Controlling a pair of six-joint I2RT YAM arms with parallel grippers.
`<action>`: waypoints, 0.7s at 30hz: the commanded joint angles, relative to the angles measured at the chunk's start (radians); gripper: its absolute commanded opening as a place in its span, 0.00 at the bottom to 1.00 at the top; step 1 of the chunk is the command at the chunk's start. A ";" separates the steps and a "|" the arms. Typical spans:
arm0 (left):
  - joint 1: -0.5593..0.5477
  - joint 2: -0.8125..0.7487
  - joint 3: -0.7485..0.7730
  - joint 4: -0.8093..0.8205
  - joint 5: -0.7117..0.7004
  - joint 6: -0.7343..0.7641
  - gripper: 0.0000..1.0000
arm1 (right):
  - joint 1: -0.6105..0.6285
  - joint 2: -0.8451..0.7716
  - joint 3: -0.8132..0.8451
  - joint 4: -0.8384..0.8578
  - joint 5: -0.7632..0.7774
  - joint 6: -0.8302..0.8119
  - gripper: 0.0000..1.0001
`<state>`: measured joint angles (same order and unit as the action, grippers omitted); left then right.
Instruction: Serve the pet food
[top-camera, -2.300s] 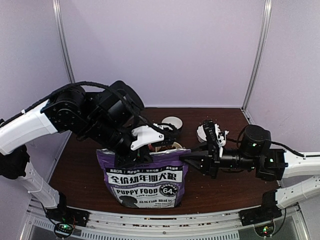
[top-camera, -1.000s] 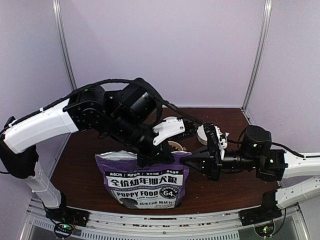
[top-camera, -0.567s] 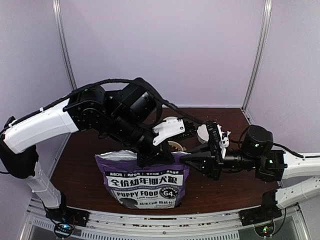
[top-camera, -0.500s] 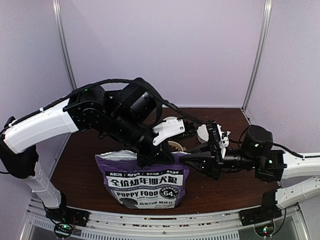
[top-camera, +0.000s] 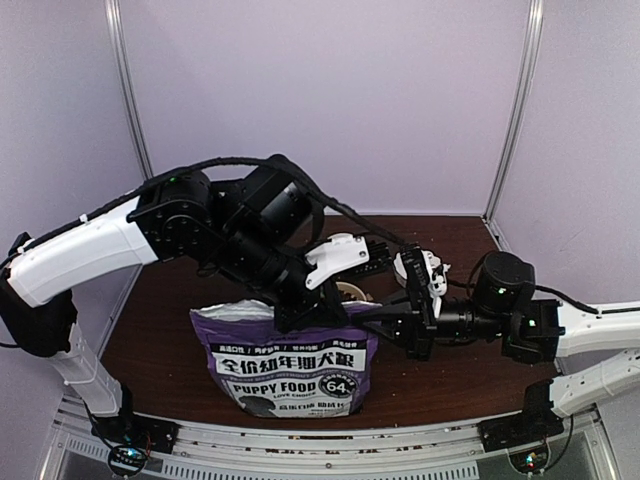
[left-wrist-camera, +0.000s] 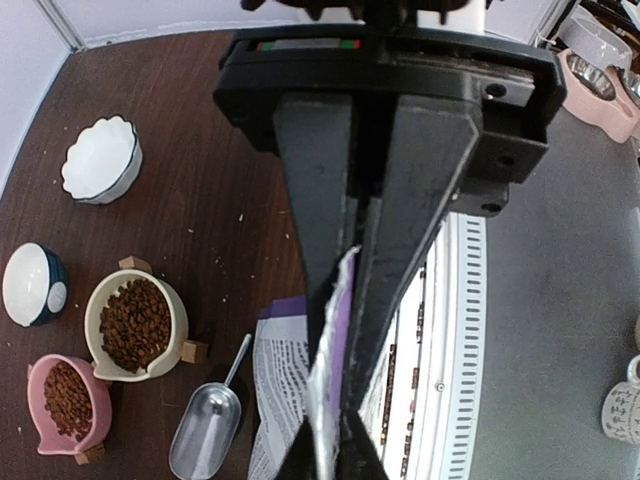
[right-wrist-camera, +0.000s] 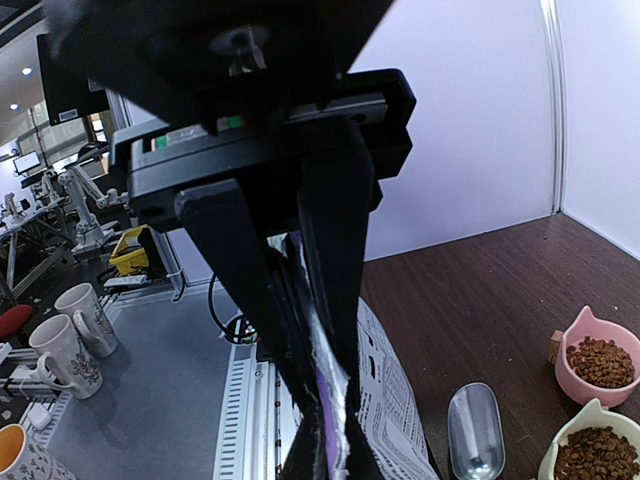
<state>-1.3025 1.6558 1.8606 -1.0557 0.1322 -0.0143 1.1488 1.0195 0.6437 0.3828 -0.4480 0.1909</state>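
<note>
My left gripper (left-wrist-camera: 332, 430) is loosening slightly on the top edge of the purple-and-white printed puppy food bag (top-camera: 290, 365). Behind the bag, reddish-brown kibble pellets (left-wrist-camera: 134, 325) already sit in a cream bowl (left-wrist-camera: 180, 322) and a pink bowl (left-wrist-camera: 103, 400). On the right is the change. In the last half second the right gripper (right-wrist-camera: 322, 430) has pushed in toward the bag, pinched shut on that same edge. I judge I'm working the bag's mouth, not pouring.

- From my remote station I read "PUPPY FOOD" in dark capitals on the front of the purple bag (top-camera: 285, 365), at the table's (top-camera: 160, 340) near edge.
- Above it, larger Chinese characters: 全价幼年期犬粮.
- A round badge beside them shows "64".
- The finer print is illegible to me.
</note>
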 joint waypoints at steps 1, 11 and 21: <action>0.014 -0.020 -0.018 0.067 0.015 -0.010 0.14 | 0.000 -0.015 0.024 0.019 0.025 0.010 0.00; 0.045 -0.089 -0.107 0.067 0.013 -0.019 0.15 | -0.003 -0.083 -0.021 0.008 0.087 -0.005 0.00; 0.045 -0.080 -0.101 0.076 0.032 -0.016 0.00 | -0.002 -0.011 0.025 0.010 0.041 0.016 0.08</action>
<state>-1.2694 1.5932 1.7672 -0.9916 0.1616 -0.0296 1.1488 0.9810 0.6296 0.3492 -0.3851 0.1902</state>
